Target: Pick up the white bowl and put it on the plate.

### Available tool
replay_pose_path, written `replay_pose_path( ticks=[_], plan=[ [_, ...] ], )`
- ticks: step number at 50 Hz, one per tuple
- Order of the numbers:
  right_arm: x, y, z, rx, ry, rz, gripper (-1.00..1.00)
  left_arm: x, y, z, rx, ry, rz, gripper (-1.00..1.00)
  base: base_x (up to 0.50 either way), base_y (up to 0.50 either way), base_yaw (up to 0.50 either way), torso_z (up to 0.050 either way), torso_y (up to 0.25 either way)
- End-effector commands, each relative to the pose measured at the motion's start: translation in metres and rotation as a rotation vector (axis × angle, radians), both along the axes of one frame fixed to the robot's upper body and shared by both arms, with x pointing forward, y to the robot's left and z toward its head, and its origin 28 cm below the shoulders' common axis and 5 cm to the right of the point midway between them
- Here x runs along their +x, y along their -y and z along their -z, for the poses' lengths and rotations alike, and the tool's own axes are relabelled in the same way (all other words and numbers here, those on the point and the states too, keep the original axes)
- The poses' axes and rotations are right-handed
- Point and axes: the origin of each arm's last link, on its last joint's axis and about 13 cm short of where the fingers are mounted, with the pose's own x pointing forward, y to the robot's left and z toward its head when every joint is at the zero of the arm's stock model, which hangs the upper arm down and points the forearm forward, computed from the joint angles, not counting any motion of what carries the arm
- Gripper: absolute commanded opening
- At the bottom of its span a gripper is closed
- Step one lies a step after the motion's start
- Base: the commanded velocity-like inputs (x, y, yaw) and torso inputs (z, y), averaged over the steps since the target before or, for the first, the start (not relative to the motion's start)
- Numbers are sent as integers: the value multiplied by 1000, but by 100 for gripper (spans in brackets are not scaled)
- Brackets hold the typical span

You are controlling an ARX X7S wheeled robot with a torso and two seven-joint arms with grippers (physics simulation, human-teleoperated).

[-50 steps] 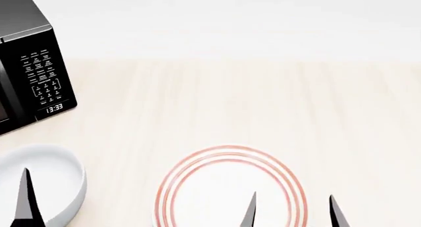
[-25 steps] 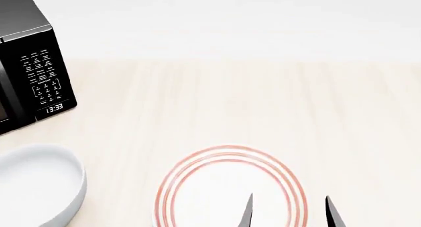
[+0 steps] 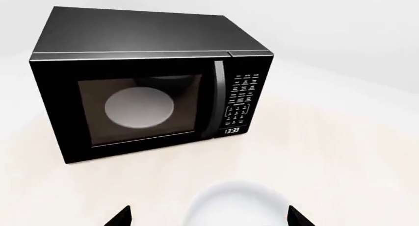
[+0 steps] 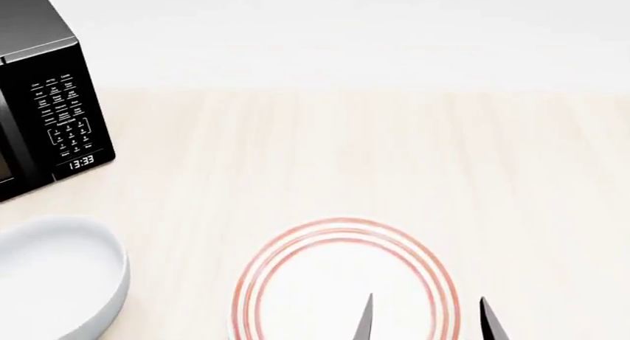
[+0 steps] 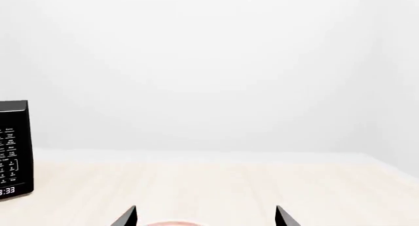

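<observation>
Just ahead of the open, empty left gripper (image 3: 208, 217), the white bowl (image 3: 239, 206) could be nudged aside if a fingertip clips its rim.

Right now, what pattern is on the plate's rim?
Two thin concentric red-orange rings on the white plate, clearest in the head view.

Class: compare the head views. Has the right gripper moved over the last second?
Yes. The right gripper has slid left and down toward the view's bottom edge, judged against the unmoved plate; its tips show shorter now.
</observation>
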Motion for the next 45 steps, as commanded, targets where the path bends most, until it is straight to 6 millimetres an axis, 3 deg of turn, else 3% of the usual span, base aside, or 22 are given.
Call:
replay_pose_path(
  ticks=[1, 25, 45],
  plan=[
    [0, -1, 1, -2, -5, -8, 100, 11, -8, 7, -19, -38, -31, 100, 0, 0, 0, 0, 0],
    [0, 0, 1, -1, -4, -4, 100, 29, -7, 33, -22, -91, -36, 100, 0, 0, 0, 0, 0],
    [2, 1, 3, -1, -8, -5, 100, 42, -5, 44, -19, -116, -29, 100, 0, 0, 0, 0, 0]
  ],
)
